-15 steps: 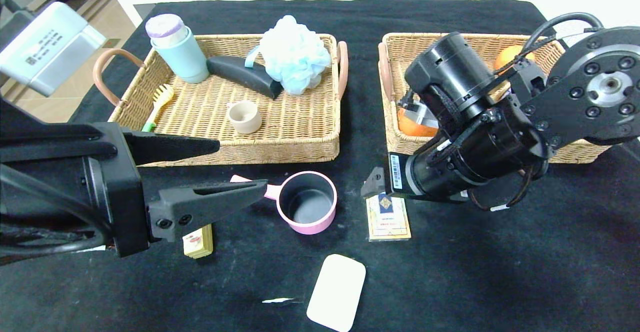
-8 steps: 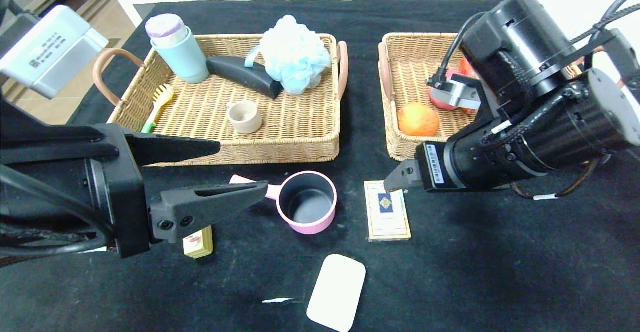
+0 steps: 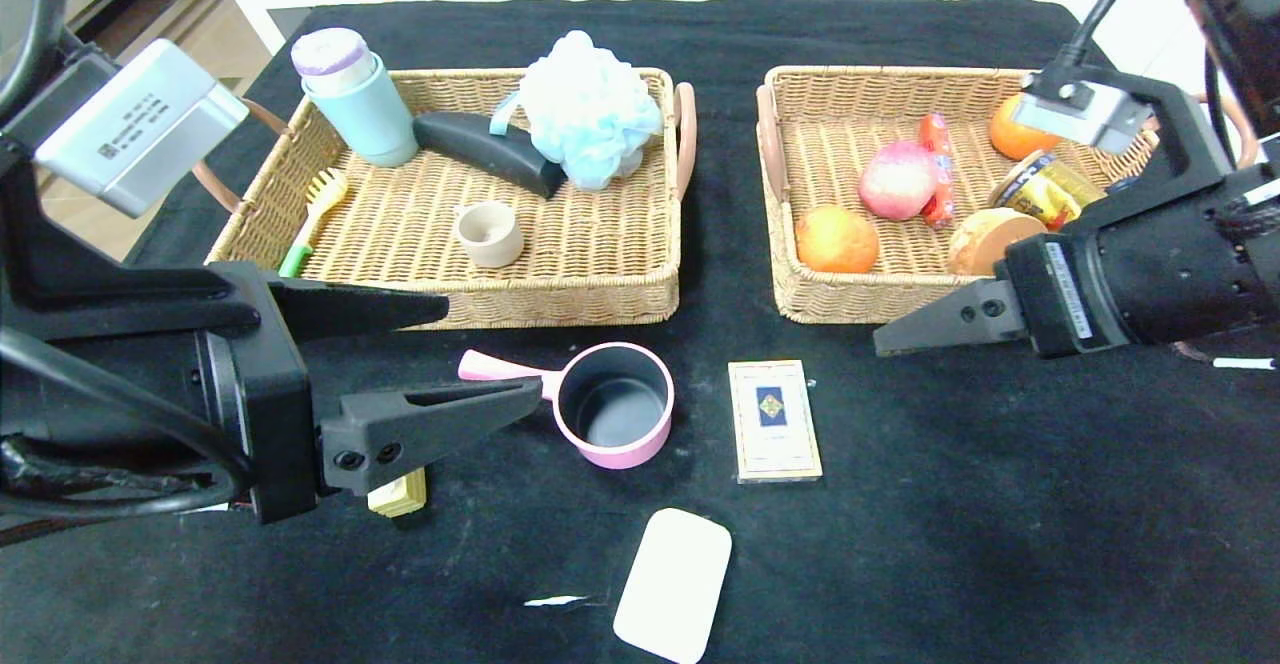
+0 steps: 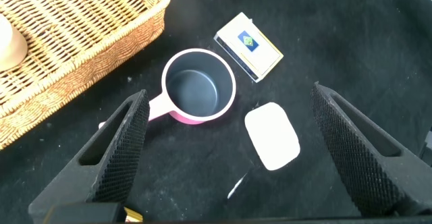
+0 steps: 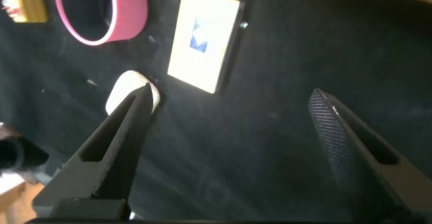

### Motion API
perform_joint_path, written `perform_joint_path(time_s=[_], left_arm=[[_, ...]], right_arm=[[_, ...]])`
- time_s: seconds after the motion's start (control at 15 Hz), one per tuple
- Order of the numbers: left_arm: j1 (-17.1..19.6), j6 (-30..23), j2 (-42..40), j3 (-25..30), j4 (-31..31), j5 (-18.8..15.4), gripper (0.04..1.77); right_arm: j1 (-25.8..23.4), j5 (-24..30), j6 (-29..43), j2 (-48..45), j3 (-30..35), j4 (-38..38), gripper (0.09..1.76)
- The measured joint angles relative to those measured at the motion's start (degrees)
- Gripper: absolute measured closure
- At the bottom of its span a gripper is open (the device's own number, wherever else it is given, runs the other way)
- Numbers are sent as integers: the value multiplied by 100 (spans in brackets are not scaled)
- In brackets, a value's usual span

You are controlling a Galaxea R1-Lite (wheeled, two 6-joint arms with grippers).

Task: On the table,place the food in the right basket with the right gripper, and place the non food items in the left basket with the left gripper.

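Note:
My left gripper (image 3: 490, 352) hovers open over the table's front left, jaws wide, nothing between them. Beneath it, in the left wrist view, lie the pink saucepan (image 4: 199, 86), white bar (image 4: 272, 135) and card box (image 4: 248, 45). The yellow block (image 3: 400, 492) peeks out under its lower finger. My right gripper (image 5: 231, 96) is open and empty above bare cloth, just in front of the right basket (image 3: 830, 304); one finger (image 3: 940, 324) shows in the head view. The peach (image 3: 897, 193) and bumpy orange fruit (image 3: 837, 239) lie in that basket.
The left basket (image 3: 450, 274) holds a teal bottle (image 3: 358, 99), blue loofah (image 3: 588, 109), dark curved piece (image 3: 490, 151), brush (image 3: 315, 209) and beige cup (image 3: 489, 233). A can (image 3: 1040, 189), red packet (image 3: 937, 169), another orange (image 3: 1010, 129) and bun (image 3: 985, 239) share the right basket.
My right arm has pulled back to the right, out from over the right basket, leaving the bumpy orange fruit lying inside. The left arm has barely shifted.

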Motion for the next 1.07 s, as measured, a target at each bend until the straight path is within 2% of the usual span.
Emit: perform_joint_path(time_s=[0.4, 0.8, 1.07], left_arm=[[2, 0, -33, 0, 0, -2, 9], [4, -4, -111, -11, 46, 5, 9], [-5, -4, -184, -11, 68, 7, 9]], right_arm=[[-1011, 1643, -1234, -976, 909, -728, 15], [-1681, 2625, -1358, -1698, 1670, -1537, 15], [-1890, 2749, -1337, -2059, 2334, -2321, 15]])
